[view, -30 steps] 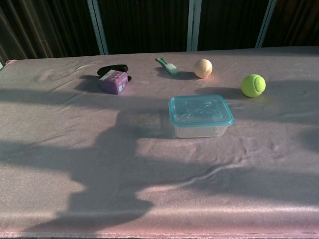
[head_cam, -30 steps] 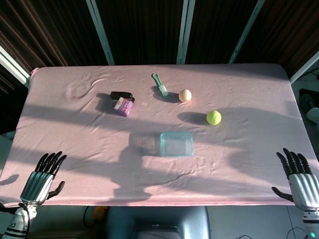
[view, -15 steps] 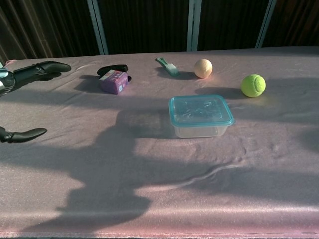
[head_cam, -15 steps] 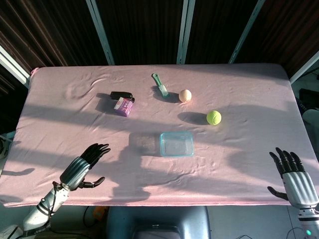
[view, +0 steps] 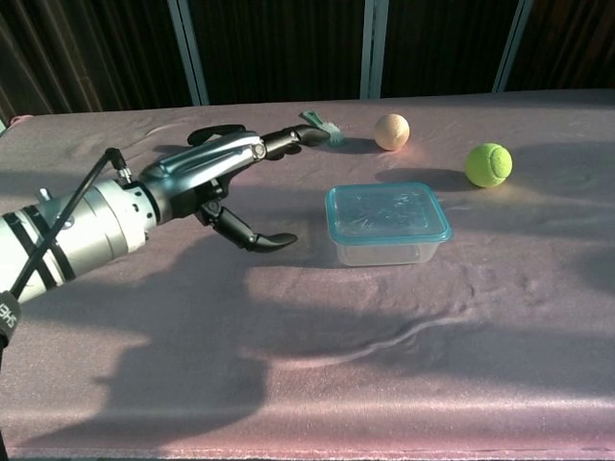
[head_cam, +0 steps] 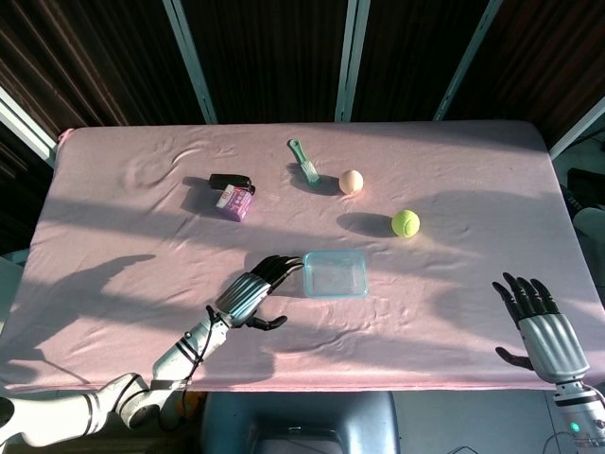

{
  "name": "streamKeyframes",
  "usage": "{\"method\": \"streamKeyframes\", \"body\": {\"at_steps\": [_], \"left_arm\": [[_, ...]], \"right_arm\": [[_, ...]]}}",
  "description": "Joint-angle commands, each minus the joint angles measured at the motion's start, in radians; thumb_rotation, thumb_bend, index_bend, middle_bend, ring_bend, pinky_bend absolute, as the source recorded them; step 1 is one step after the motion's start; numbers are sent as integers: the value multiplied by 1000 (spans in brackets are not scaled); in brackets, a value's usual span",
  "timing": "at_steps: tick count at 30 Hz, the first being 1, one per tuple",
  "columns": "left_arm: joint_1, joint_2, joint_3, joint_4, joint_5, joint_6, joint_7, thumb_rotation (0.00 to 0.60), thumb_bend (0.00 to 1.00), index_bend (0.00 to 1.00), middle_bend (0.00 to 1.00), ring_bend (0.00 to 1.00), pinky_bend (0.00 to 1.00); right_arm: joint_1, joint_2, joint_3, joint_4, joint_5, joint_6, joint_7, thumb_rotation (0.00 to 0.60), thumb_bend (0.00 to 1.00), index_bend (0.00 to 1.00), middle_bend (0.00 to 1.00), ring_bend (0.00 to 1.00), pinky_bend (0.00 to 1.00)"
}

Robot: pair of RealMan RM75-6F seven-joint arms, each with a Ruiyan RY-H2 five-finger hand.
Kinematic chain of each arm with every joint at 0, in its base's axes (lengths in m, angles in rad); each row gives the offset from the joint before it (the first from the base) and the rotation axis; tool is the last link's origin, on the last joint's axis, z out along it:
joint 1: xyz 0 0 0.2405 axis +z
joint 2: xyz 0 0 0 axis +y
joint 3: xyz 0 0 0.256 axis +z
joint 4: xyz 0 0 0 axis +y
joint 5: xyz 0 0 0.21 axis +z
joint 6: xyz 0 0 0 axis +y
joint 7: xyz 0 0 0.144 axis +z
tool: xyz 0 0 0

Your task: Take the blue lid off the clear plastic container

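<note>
Pink cloth (head_cam: 113,246) covers the table in front of dark slatted panels. Your clear plastic container (view: 387,238) sits mid-table, its blue lid (view: 386,212) on. Your left hand (head_cam: 253,294) reaches just beside its left edge, fingers spread and empty, not touching. Your right hand (head_cam: 534,320) hangs at the near right edge, fingers splayed, holding nothing. Behind lie a tennis ball (head_cam: 406,223), pale ball (head_cam: 351,181), green brush (head_cam: 303,161) and purple box (head_cam: 234,202).
</note>
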Motion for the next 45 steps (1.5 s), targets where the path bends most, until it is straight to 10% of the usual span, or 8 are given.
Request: {"method": "streamKeyframes", "body": {"at_steps": [1,16,45], "left_arm": [[-23,-36,-20,32,-26,-13,28,600,251,0,0,0,0],[-172,-323,-71,388,-113,-58,73,600,252,0,0,0,0],[-295,-481,-101,657,-200,-128,100,600,260,0,0,0,54]], "right_arm": [[1,2,1,7,5,-3,12,600,115,0,0,0,0],[15,23,10,89,19,-2,174,600,115,0,0,0,0],[9,26,5,175,62,-24,313,600,115,0,0,0,0]]}}
